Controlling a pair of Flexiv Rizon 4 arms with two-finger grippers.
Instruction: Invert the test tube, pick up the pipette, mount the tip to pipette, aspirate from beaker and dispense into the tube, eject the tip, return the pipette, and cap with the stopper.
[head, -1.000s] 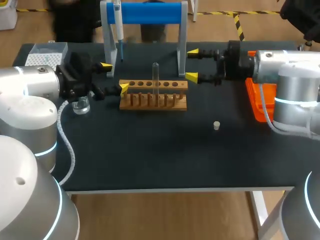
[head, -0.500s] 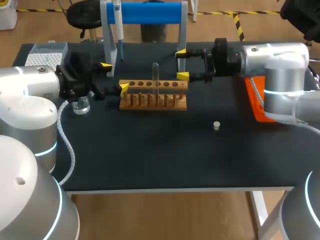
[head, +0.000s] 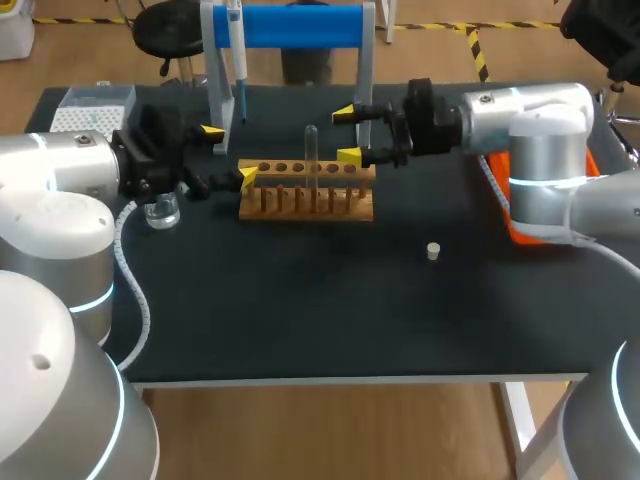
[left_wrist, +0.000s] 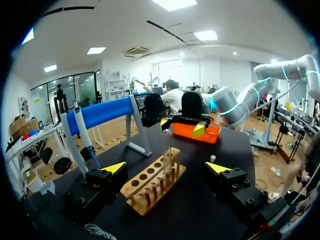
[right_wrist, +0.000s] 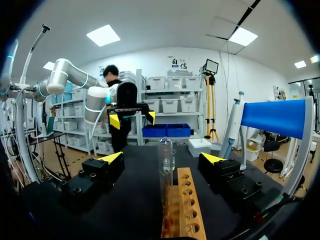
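Standing upright in the wooden rack (head: 306, 190) at the far middle of the desk (head: 300, 300), the test tube (head: 312, 150) rises clear above the row of holes, so its glass seems free for a grasp from the side. The right tool (head: 347, 133) is level with it just to its right, fingers spread and pinching nothing, apparently lined up to close on the tube for the inverting step. The left tool (head: 229, 154) sits spread and empty at the rack's left end, beside the beaker (head: 161, 210). The pipette (head: 236, 60) hangs from the blue stand (head: 300, 25) behind, and the stopper (head: 433, 251) lies alone nearer on the right. No label or writing can be read on any of them.
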